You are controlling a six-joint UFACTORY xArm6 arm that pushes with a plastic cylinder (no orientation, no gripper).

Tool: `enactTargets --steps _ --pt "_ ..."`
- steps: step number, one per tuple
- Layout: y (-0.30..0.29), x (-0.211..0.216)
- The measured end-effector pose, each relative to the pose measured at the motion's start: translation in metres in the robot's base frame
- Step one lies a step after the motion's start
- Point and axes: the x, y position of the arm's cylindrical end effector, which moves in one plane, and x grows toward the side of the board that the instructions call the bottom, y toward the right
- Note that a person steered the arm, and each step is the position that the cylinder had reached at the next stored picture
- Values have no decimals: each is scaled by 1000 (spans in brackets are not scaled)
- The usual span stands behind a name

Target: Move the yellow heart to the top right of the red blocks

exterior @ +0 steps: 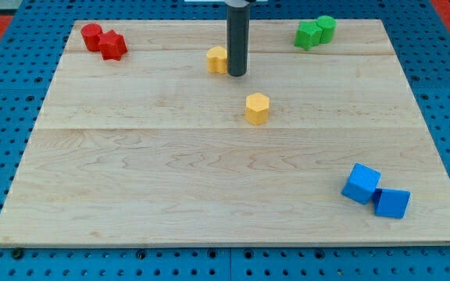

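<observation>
A yellow heart (216, 58) lies on the wooden board near the view's top centre. My tip (237, 74) rests right against its right side. Two red blocks sit touching at the view's top left: a red cylinder (92, 36) and a red star-like block (113, 45) just right of it. The heart is well to the right of the red blocks and slightly lower. A second yellow block, a hexagon (257, 108), lies below and right of my tip.
Two green blocks (315, 32) sit touching at the view's top right. A blue cube and a blue triangular block sit together at the bottom right. The wooden board (131, 172) lies on a blue pegboard.
</observation>
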Motion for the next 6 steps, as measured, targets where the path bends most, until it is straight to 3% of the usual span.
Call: enactTargets --steps 2,3,4,6 --pt "-16 -71" --pt "-12 -78" --pt "-24 -53" --pt "-50 -88"
